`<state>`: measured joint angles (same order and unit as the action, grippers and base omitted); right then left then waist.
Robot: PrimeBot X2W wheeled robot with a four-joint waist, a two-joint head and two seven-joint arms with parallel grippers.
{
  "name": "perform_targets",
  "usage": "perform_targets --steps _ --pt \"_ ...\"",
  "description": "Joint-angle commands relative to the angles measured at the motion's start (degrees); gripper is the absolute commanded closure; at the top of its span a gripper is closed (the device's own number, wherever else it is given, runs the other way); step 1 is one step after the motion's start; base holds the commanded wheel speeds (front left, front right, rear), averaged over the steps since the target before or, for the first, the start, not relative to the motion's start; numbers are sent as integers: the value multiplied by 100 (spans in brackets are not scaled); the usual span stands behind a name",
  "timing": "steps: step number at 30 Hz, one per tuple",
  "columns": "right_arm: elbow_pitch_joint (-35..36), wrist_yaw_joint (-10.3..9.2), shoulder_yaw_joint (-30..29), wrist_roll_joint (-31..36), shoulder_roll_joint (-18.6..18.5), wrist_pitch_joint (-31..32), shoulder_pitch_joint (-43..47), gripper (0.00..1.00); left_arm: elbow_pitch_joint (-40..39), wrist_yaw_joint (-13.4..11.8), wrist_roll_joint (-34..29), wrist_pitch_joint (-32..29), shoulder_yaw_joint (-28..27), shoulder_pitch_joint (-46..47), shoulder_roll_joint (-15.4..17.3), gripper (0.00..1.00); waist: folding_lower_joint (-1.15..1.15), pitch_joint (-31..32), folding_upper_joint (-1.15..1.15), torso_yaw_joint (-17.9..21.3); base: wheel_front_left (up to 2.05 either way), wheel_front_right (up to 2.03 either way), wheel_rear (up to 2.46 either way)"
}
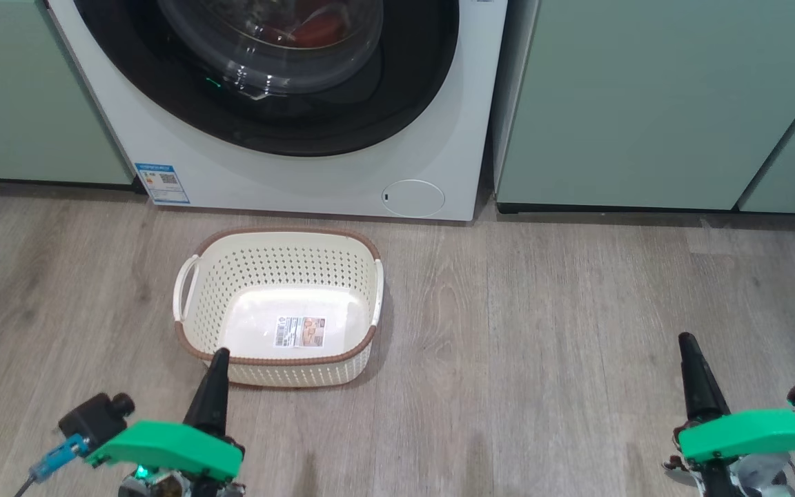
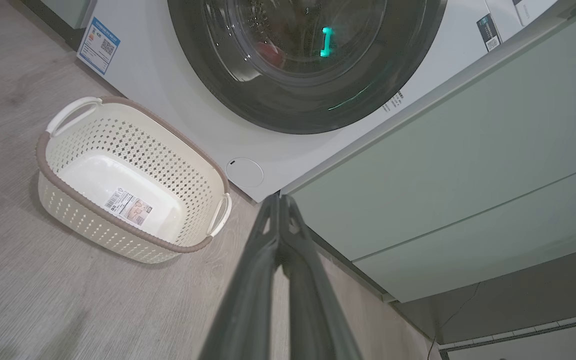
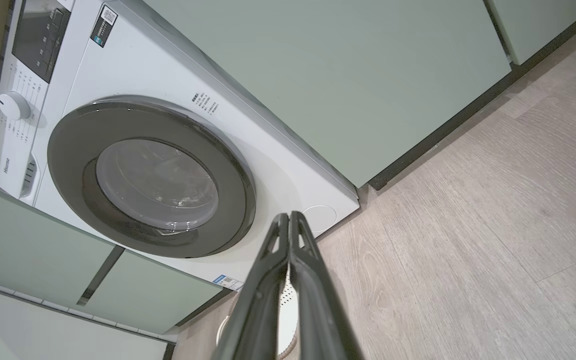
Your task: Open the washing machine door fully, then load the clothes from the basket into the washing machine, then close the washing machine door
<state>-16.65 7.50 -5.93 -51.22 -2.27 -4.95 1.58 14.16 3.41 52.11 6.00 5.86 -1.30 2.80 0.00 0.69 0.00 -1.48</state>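
The white washing machine point(image 1: 301, 179) stands against the wall with the washing machine door point(image 1: 411, 90) closed flat on its front. Through the glass bowl a bit of the red clothes point(image 1: 318, 29) shows inside the drum, also seen as red clothes point(image 2: 270, 52) in the left wrist view. The cream basket point(image 1: 287, 232) sits on the floor before the machine, with just a label on its bottom. My left gripper point(image 1: 220, 353) is shut, its tip over the basket's near rim. My right gripper point(image 1: 686, 339) is shut over bare floor at the right, holding nothing.
Pale green cabinets point(image 1: 646, 103) flank the machine on both sides. A small round white panel point(image 1: 413, 198) sits low on the washer's front. The wood-look floor point(image 1: 542, 310) stretches open to the basket's right.
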Motion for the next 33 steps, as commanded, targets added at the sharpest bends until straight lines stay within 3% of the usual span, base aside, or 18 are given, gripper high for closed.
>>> perform_targets --steps 1,33 --pt "202 0 17 -173 -42 44 -295 100 -158 57 167 -46 -143 322 82 100 0 -2 0 3 0 0 0" --pt "231 -1 -19 -2020 -51 562 -522 100 -92 222 2042 -548 -578 516 105 100 0 -42 0 72 0 0 0"
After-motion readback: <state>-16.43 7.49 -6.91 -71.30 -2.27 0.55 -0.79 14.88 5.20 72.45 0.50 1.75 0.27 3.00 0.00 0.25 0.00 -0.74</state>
